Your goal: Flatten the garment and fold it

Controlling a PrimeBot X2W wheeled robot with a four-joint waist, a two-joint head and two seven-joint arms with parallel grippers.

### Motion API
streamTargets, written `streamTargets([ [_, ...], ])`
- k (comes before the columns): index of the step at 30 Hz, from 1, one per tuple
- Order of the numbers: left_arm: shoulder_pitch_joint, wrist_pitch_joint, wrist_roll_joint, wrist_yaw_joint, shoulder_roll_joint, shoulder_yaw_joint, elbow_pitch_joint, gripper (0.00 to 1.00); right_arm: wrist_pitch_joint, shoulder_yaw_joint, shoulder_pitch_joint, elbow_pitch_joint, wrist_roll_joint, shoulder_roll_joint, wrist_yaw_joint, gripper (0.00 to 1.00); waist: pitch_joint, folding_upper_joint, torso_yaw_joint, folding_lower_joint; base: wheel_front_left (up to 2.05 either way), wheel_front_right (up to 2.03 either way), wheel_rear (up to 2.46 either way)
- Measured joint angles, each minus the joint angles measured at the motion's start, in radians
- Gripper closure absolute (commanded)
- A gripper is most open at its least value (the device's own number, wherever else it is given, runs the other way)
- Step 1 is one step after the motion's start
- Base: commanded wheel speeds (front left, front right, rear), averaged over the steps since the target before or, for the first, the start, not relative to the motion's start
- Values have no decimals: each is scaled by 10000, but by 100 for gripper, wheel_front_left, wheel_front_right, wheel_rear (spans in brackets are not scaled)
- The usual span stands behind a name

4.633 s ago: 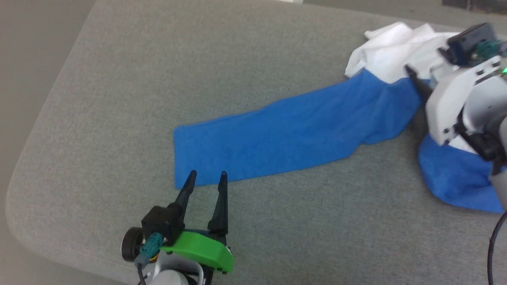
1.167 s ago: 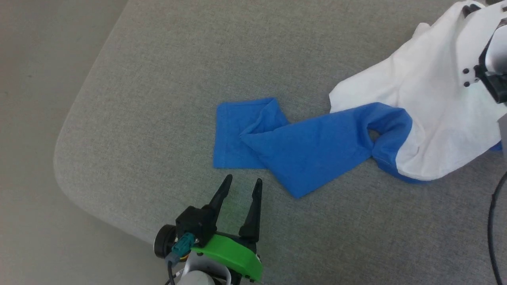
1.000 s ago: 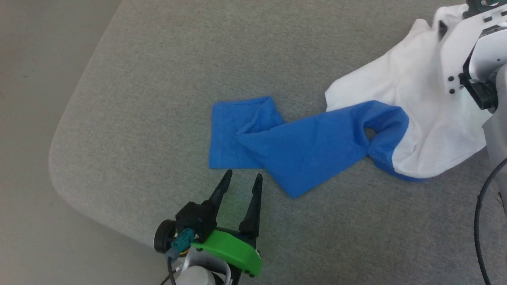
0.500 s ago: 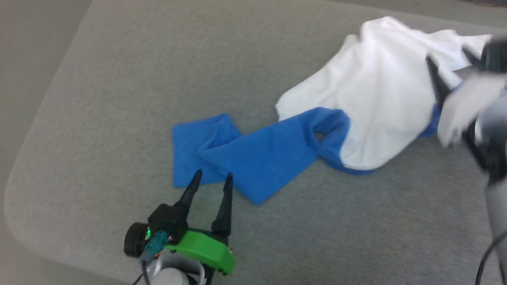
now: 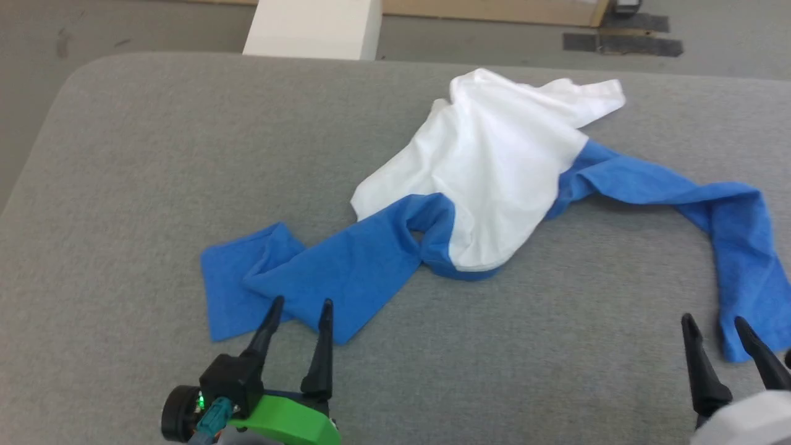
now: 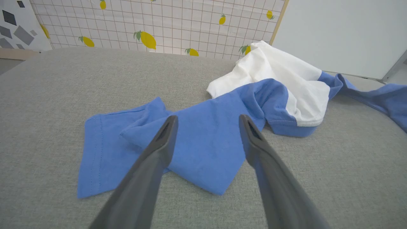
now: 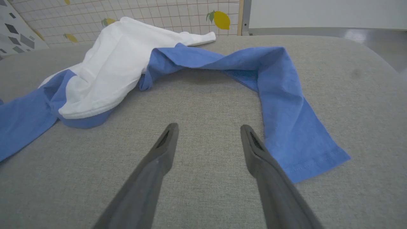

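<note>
The garment lies crumpled on the grey table, white body bunched in the middle, one blue sleeve folded over itself toward the lower left, the other sleeve trailing right and bending toward me. My left gripper stands open at the near edge of the folded left sleeve, empty. My right gripper is open at the lower right, just left of the right sleeve's cuff, holding nothing. The garment spreads beyond both pairs of fingers.
A white box stands on the floor beyond the table's far edge. A lemon-patterned grid panel and a pale board rise behind the table. The table's rounded corner is at the far left.
The right gripper has let go of the white body and drawn back to the lower right. The right sleeve now lies spread on the table. The camera has shifted, showing the whole garment.
</note>
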State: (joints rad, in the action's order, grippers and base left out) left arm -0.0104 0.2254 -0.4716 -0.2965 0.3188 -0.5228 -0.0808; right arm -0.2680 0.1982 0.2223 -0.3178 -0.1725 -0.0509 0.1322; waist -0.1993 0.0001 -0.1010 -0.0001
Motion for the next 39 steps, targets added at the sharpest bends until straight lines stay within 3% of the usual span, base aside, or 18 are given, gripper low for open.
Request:
streamTargets([
  [7, -92, -299, 531, 123, 571, -265, 2, 0, 594, -31, 241, 4, -21, 2, -2, 0, 338, 0, 453, 0, 0, 0, 0],
  [15, -1522, -2633, 876, 1701, 1281, -1542, 1342, 0, 629, -219, 177, 59, -15, 4, -2, 0, 298, 0, 599, 0, 0, 0, 0],
  [16, -2061, -3196, 955, 2215, 1313, -1925, 1962, 0, 629, -305, 150, 84, -31, 2, 0, 0, 207, 0, 636, 0, 0, 0, 0],
  [20, -2720, -3741, 1340, 2635, 1296, -2357, 3016, 0, 629, -393, 87, 102, -31, 2, -2, 0, 112, 0, 705, 0, 0, 0, 0],
  [21, -2851, -3779, 1392, 2665, 1271, -2399, 3289, 55, 627, -418, 49, 104, -31, 2, -2, 0, 94, 0, 729, 0, 0, 0, 0],
  [22, -2951, -3777, 1423, 2665, 1243, -2406, 3478, 85, 629, -435, 21, 105, -31, 2, 0, 0, 85, 0, 745, 0, 0, 0, 0],
  [23, -3087, -3766, 1476, 2665, 1200, -2428, 3676, 100, 629, -460, 2, 107, -31, 2, 0, 0, 78, 0, 766, 0, 0, 0, 0],
  [27, -3339, -3568, 1440, 2600, 1087, -2311, 4247, 100, 629, -474, -2, 144, -31, 2, 0, 0, 132, 0, 771, 0, 0, 0, 0],
  [32, -2976, -3093, 447, 2347, 871, -1522, 3916, 100, 629, -462, 0, 180, -63, 2, -2, 0, 266, 0, 642, 0, 0, 0, 0],
  [36, -2177, -2890, -669, 1684, 1156, -245, 2529, 100, 627, -435, 2, 219, -92, 2, 0, 0, 351, 0, 468, 0, 0, 0, 0],
  [39, -1289, -2869, -1058, 742, 1856, 744, 1262, 100, 621, -453, 4, 265, -153, 2, 0, 0, 384, 0, 346, 0, 0, 0, 0],
])
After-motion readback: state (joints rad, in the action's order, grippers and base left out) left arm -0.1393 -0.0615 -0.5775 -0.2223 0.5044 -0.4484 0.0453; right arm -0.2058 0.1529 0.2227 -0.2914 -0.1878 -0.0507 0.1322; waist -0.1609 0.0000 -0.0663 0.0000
